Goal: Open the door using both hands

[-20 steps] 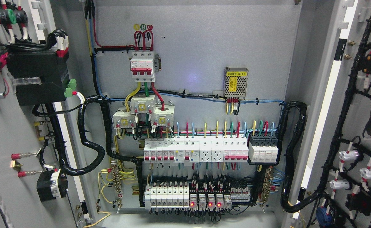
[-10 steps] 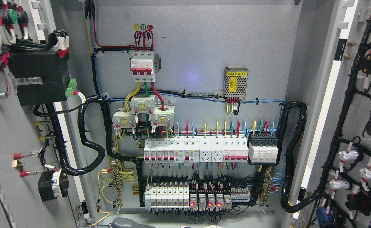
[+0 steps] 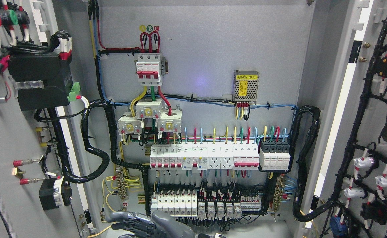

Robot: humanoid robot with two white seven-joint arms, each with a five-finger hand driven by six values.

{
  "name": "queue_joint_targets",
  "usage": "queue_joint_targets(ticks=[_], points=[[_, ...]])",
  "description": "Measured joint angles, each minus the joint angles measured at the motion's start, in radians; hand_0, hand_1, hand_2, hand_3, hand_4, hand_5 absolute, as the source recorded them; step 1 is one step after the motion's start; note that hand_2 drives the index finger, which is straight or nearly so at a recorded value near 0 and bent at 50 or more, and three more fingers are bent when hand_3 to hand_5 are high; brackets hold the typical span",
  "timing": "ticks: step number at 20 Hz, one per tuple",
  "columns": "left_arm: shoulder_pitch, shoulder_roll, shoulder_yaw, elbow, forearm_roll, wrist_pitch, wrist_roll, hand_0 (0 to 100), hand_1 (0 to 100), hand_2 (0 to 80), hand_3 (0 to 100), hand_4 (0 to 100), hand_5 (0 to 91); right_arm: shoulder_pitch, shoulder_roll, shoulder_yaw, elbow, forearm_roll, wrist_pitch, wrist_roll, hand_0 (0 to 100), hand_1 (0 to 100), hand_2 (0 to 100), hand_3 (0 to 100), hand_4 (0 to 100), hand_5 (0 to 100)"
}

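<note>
A hand (image 3: pixel 147 224) shows at the bottom edge, just below the lower breakers (image 3: pixel 173 203); which arm it belongs to cannot be told, but its fingers are set open. Left of the breakers the left door (image 3: pixel 12 132) stands swung wide. Right of them the right door (image 3: pixel 378 115) is likewise wide open. Above the breakers sits the red main switch (image 3: pixel 149 68).

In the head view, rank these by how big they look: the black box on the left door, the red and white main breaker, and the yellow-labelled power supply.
Largest to smallest:
1. black box, though it sits nearer the camera, which inflates it
2. main breaker
3. power supply, only slightly smaller than the breaker
</note>
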Motion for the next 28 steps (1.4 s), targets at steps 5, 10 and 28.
queue_joint_targets(ticks=[5,10,28], points=[[0.024,0.061,-0.032,-0.156,0.0,0.001,-0.002,0,0,0.0,0,0,0.0,0.082,-0.033,-0.061,-0.066,0.001,-0.001,-0.027,0,0,0,0,0,0],[0.027,0.11,-0.06,-0.279,0.0,0.001,-0.002,0,0,0.0,0,0,0.0,0.172,-0.068,-0.12,-0.135,0.002,-0.003,-0.034,0,0,0,0,0,0],[-0.113,0.226,-0.1,-0.62,0.001,-0.06,-0.006,0,0,0.0,0,0,0.0,0.478,-0.158,-0.259,-0.354,0.124,-0.211,-0.083,0,0,0,0,0,0]])
